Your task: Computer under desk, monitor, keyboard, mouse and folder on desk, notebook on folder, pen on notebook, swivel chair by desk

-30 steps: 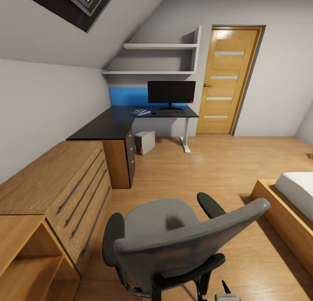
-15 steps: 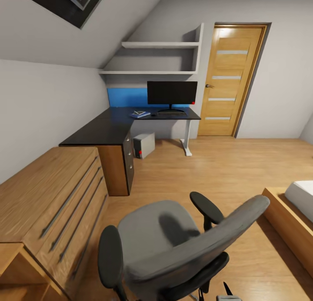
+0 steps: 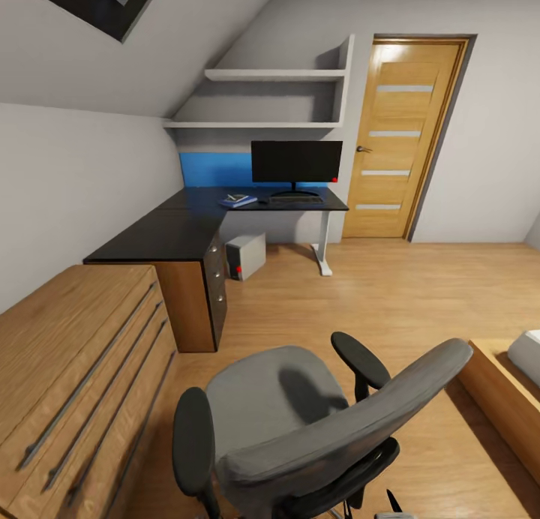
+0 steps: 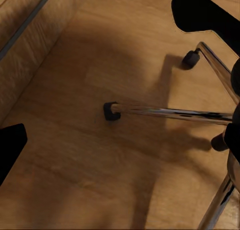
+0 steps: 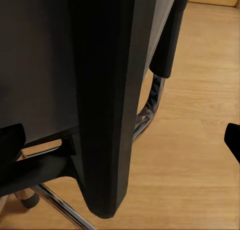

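Head view: swivel chair (image 3: 300,421) sits right in front of the robot, backrest toward it, well apart from the desk (image 3: 187,223), so the step in hand looks like pushing it over; I'd push square on the backrest, aim for the gap beside the drawers and steer clear of the computer (image 3: 246,256) under the desk. Monitor (image 3: 296,161), keyboard (image 3: 295,199) and folder (image 3: 238,201) are already on the desk. Left wrist view: chrome star base (image 4: 170,113) and black casters over plank floor (image 4: 75,155); left gripper's fingers stand apart, holding nothing. Right wrist view: dark backrest edge (image 5: 107,100) close up, armrest (image 5: 167,40) beyond; right gripper's fingers spread wide, off the chair.
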`<state>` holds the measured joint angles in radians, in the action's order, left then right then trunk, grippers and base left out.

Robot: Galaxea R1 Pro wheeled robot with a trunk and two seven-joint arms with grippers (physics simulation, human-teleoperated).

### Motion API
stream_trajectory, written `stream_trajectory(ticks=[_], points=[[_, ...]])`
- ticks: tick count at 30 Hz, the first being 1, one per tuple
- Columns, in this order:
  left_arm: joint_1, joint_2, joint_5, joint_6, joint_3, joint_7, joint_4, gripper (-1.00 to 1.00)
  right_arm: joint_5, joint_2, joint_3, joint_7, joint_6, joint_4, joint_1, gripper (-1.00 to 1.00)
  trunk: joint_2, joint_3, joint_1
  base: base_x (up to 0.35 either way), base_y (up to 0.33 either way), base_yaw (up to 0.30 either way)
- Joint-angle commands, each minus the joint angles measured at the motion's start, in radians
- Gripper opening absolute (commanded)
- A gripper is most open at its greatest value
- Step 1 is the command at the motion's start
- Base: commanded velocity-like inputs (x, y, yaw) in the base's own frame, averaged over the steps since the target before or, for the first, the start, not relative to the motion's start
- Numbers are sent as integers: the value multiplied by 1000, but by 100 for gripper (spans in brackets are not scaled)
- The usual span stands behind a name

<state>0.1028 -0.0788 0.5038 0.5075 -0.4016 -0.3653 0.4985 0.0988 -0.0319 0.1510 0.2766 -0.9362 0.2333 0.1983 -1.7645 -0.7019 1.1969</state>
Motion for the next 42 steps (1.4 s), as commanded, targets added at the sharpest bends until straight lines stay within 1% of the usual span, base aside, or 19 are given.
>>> stream_trajectory(ticks=[1, 5, 9, 16, 25, 31, 32, 36, 42], points=[[2, 5, -10, 1, -14, -2, 1, 100, 22, 0, 9, 9, 1, 0, 1, 100, 0, -1, 0, 321, -73, 0], [2, 7, -9, 1, -14, -1, 1, 100, 22, 0, 9, 9, 1, 0, 1, 100, 0, -1, 0, 224, -42, 0], [2, 8, -8, 1, -14, 0, 0, 100, 24, 0, 9, 7, 2, 0, 1, 100, 0, -1, 0, -16, -7, 0], [2, 19, -7, 0, -14, 4, 0, 100, 24, 0, 9, 7, 2, -2, 1, 100, 0, -1, 0, -274, -1, 0], [2, 20, -7, 0, -14, 4, 0, 100, 24, 1, 9, 7, 2, -2, 1, 100, 0, -1, 0, -299, 0, 0], [2, 21, -6, 1, -13, -2, 0, 100, 24, 0, 9, 8, 2, -5, 1, 100, 0, -1, 0, -95, 0, 0], [2, 21, -4, 1, -13, -5, -1, 100, 24, 0, 9, 6, 5, -19, 1, 100, 0, -1, 0, -22, 0, 0], [2, 21, -3, 0, -10, -6, -1, 100, 24, -3, 11, 3, 8, -46, 1, 100, -28, -13, 16, -10, 0, 0], [2, 21, 0, -3, -4, -6, -1, 100, 24, -4, 13, 3, 10, -53, 1, 100, -70, -32, 39, -1, 0, 0]])
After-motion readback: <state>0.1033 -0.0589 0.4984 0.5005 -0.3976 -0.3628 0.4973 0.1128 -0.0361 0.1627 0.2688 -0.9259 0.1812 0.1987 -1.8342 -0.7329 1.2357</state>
